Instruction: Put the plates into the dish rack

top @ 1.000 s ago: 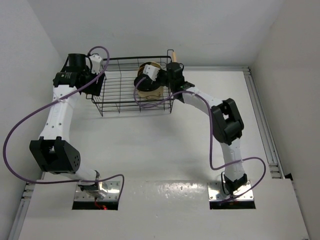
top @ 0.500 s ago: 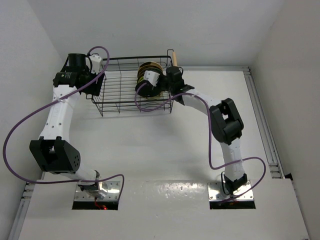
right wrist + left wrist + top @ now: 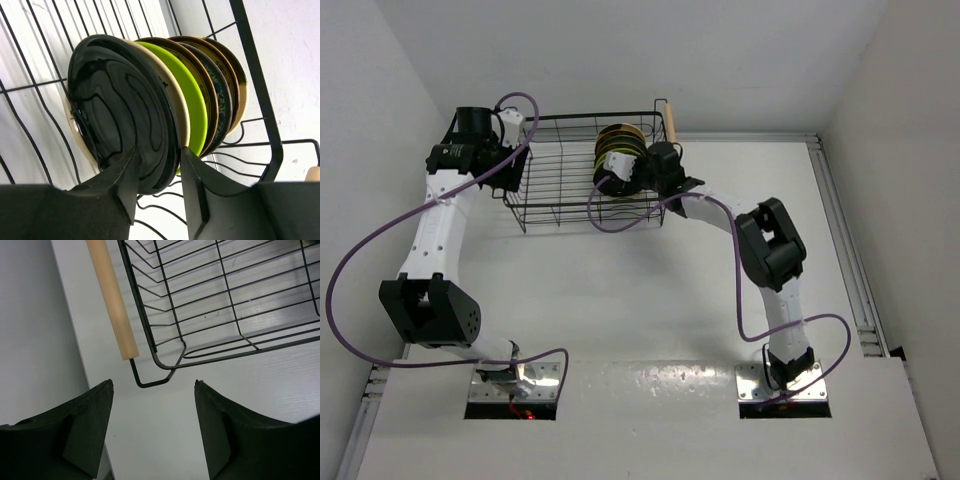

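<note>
A: Entry one: what sort of place are we listing here?

B: A robot test cell in a lab. It is not looking like a home kitchen.

A: Grounds?

B: Item: plain white panels (image 3: 620, 60) are boxing in a white table (image 3: 620, 300) on three sides.
Item: a left arm (image 3: 435, 225) and a right arm (image 3: 775, 250), white and black, are standing bolted to metal mounts (image 3: 548, 375) at the near edge.
Item: purple cables (image 3: 350, 260) are looping loose off both arms.
Item: a metal rail (image 3: 840, 220) is running along the right edge.

A: Any household goods?

B: One black wire dish rack (image 3: 560, 200) is sitting at the far end, with plates (image 3: 620, 140) standing on edge in it.
</note>
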Controlling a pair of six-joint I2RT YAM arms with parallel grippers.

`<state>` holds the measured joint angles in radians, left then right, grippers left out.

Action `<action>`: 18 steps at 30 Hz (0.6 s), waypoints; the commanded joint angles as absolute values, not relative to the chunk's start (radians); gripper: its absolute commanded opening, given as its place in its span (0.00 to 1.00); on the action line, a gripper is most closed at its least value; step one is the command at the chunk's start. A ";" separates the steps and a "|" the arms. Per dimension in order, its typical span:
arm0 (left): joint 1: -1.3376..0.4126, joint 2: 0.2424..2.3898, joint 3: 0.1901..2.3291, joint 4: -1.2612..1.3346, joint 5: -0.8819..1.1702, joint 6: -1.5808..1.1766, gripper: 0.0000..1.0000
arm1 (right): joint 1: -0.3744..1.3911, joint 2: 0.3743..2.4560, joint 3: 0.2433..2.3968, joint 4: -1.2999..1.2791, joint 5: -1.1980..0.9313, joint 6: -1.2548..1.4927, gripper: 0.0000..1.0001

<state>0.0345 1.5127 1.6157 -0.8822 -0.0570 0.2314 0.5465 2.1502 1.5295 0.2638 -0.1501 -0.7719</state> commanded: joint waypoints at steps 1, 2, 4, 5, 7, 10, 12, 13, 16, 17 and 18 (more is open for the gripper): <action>0.037 1.494 1.649 -0.867 -0.063 0.232 0.71 | 0.563 2.060 1.520 0.331 -0.149 -0.739 0.38; 0.028 1.494 1.640 -0.867 -0.063 0.232 0.71 | 0.564 2.036 1.514 0.365 -0.146 -0.698 0.55; 0.028 1.485 1.629 -0.856 -0.063 0.232 0.71 | 0.566 2.014 1.508 0.370 -0.147 -0.670 0.58; 0.028 1.485 1.629 -0.856 -0.063 0.232 0.71 | 0.565 2.007 1.506 0.397 -0.138 -0.654 0.65; 0.028 1.485 1.629 -0.835 -0.077 0.244 0.71 | 0.560 1.964 1.503 0.416 -0.108 -0.546 0.69; 0.028 1.503 1.649 -0.812 -0.116 0.244 0.72 | 0.542 1.904 1.532 0.381 -0.054 -0.341 0.70; 0.041 1.554 1.675 -0.811 -0.126 0.244 0.73 | 0.506 1.865 1.566 0.272 -0.026 -0.137 0.70; 0.075 1.578 1.710 -0.811 -0.126 0.214 0.73 | 0.496 1.858 1.587 0.203 0.021 -0.088 0.70; 0.136 1.682 1.793 -0.822 -0.058 0.166 0.73 | 0.443 1.868 1.626 0.046 0.123 0.124 0.70; 0.164 1.704 1.810 -0.822 -0.043 0.155 0.71 | 0.422 1.876 1.655 0.008 0.141 0.209 0.70; 0.173 1.726 1.825 -0.822 -0.032 0.141 0.70 | 0.405 1.885 1.670 -0.077 0.156 0.242 0.70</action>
<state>0.1131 1.6684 1.7729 -0.8402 -0.0650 0.1997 0.4557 1.8816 1.6188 0.1287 0.0414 -0.0399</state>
